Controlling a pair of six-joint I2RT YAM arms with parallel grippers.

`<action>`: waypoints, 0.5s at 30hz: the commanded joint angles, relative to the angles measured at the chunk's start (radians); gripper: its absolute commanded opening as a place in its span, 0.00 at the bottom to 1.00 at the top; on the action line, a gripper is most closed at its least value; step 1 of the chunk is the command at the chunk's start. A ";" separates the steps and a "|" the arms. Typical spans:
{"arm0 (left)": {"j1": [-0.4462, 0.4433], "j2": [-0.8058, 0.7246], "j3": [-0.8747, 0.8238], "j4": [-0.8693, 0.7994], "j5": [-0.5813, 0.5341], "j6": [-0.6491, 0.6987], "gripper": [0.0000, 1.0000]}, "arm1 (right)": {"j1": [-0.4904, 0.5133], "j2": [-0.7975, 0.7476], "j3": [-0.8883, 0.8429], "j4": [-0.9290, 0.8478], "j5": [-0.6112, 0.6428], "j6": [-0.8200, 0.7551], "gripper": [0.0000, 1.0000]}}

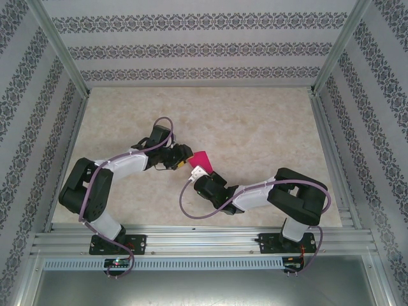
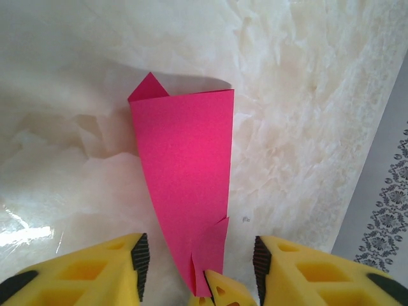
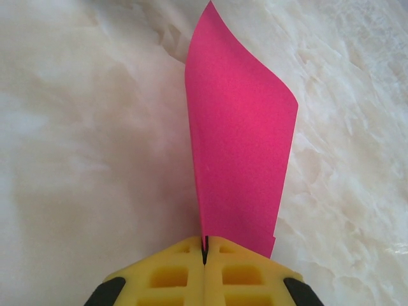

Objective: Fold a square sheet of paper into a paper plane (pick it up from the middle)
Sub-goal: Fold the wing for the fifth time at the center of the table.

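Note:
The magenta paper plane, a folded sheet that tapers to a narrow end, stands on edge above the table. My right gripper is shut on that narrow end. From above, the paper plane sits between the two grippers, with the right gripper just below it. My left gripper is open, its yellow fingers standing apart on either side of the plane's narrow end without touching it. The right gripper's tip shows between them. A small folded flap sticks out at the far end.
The marbled beige tabletop lies under both arms. Patterned walls and an aluminium frame enclose it on three sides. The left gripper and the right arm crowd the table's near middle.

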 commanded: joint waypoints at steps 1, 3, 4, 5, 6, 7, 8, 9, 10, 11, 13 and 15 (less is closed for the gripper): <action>0.003 0.010 0.007 -0.030 -0.003 -0.001 0.54 | -0.008 -0.016 -0.012 0.038 -0.016 0.032 0.00; 0.003 0.035 0.003 0.017 0.031 -0.025 0.55 | -0.009 -0.012 -0.010 0.038 -0.015 0.036 0.00; 0.002 0.049 0.008 0.032 0.046 -0.034 0.55 | -0.007 -0.010 -0.010 0.041 -0.017 0.037 0.00; 0.001 0.062 0.015 0.038 0.054 -0.039 0.56 | -0.009 -0.008 -0.010 0.041 -0.017 0.039 0.00; 0.001 0.074 0.020 0.039 0.061 -0.042 0.56 | -0.007 -0.007 -0.008 0.037 -0.019 0.042 0.00; 0.000 0.088 0.027 0.036 0.067 -0.043 0.56 | -0.007 -0.005 -0.006 0.037 -0.019 0.046 0.00; -0.001 0.098 0.032 0.038 0.070 -0.046 0.56 | -0.008 -0.004 -0.006 0.037 -0.021 0.048 0.00; -0.001 0.111 0.034 0.044 0.075 -0.051 0.56 | -0.007 -0.002 -0.005 0.037 -0.021 0.048 0.00; 0.000 0.124 0.034 0.053 0.079 -0.058 0.56 | -0.008 -0.001 -0.003 0.037 -0.021 0.050 0.00; 0.000 0.135 0.035 0.064 0.087 -0.066 0.55 | -0.009 0.000 -0.003 0.037 -0.019 0.053 0.00; -0.001 0.155 0.040 0.091 0.110 -0.073 0.53 | -0.008 0.001 -0.002 0.035 -0.017 0.061 0.00; -0.003 0.161 0.050 0.087 0.114 -0.072 0.51 | -0.007 0.004 0.000 0.036 -0.018 0.063 0.00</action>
